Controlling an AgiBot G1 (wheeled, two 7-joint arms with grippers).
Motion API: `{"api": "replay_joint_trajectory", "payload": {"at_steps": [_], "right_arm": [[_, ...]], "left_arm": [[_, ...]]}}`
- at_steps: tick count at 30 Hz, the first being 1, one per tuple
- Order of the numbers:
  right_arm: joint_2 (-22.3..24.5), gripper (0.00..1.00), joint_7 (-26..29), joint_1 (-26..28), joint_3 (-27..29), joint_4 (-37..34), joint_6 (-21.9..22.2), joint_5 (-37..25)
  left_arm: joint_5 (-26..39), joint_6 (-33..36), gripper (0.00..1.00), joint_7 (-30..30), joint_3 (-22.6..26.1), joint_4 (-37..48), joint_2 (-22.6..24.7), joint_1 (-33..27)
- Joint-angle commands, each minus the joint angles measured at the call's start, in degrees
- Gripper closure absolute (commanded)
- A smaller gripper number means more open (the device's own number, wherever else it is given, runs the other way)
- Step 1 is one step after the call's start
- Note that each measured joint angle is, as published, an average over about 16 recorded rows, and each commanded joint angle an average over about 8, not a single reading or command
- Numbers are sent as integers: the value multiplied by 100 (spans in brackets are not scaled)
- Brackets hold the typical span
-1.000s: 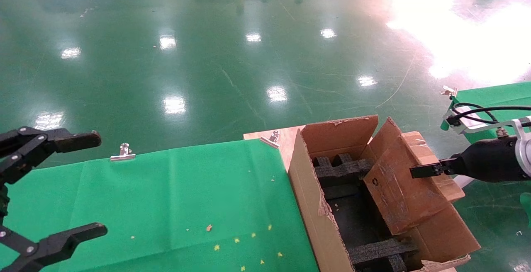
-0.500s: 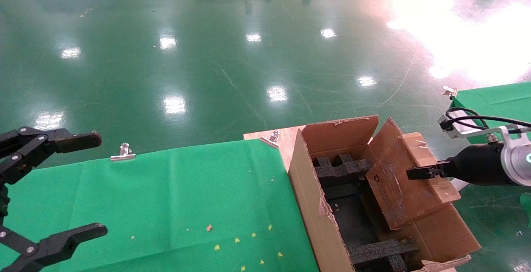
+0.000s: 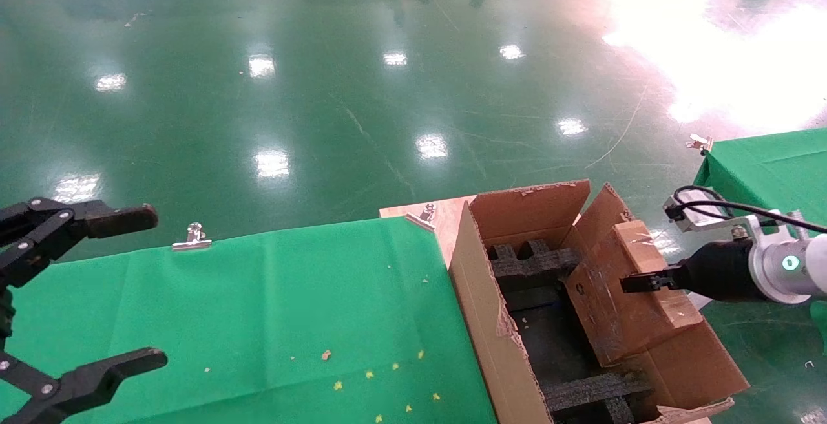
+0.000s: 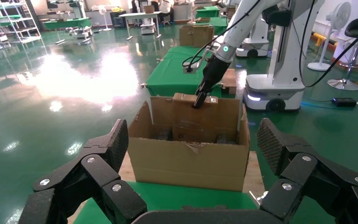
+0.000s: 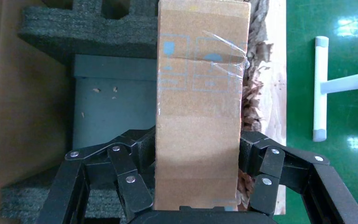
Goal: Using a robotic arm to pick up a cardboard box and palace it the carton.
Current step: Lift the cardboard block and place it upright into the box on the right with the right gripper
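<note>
Over the right side of the carton (image 3: 491,320), the right gripper (image 3: 636,282) of the robotic arm (image 3: 769,262) holds the cardboard box (image 3: 620,295), with its black fingers closed on the two long sides of the box. In the right wrist view the fingers (image 5: 137,163) press against the box (image 5: 198,116) from both sides, and the box stands out straight from the gripper (image 5: 196,186), with clear tape and pale blue printed marks on its face. The box is tilted in the head view, its lower end already inside the carton and its upper end near the right flap (image 3: 604,211). A small recycling mark is on its dark scuffed side.

Under the box lie black foam blocks (image 3: 533,259) and a dark floor of the carton. More foam (image 3: 594,392) is at the near end. The carton stands on a wooden board (image 3: 446,214), just beside the green cloth (image 3: 258,307) of the table, which is fixed with metal clips (image 3: 191,238).

The left gripper (image 3: 84,295) hangs at the left edge over the green cloth, well apart from the carton, with its fingers spread wide and nothing between them. In the left wrist view its fingers (image 4: 112,149) frame the carton (image 4: 189,154) and the box (image 4: 193,119) from far.
</note>
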Motion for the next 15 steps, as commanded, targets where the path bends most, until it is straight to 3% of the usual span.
{"api": "replay_joint_trajectory", "payload": {"at_steps": [1, 15], "right_arm": [[-49, 100, 14, -92, -13, -42, 73, 30], [-432, 100, -314, -896, 97, -561, 419, 582]], "left_arm": [[0, 0, 0, 0, 0, 0, 0, 0], [-1, 0, 0, 1, 1, 0, 0, 0]]}}
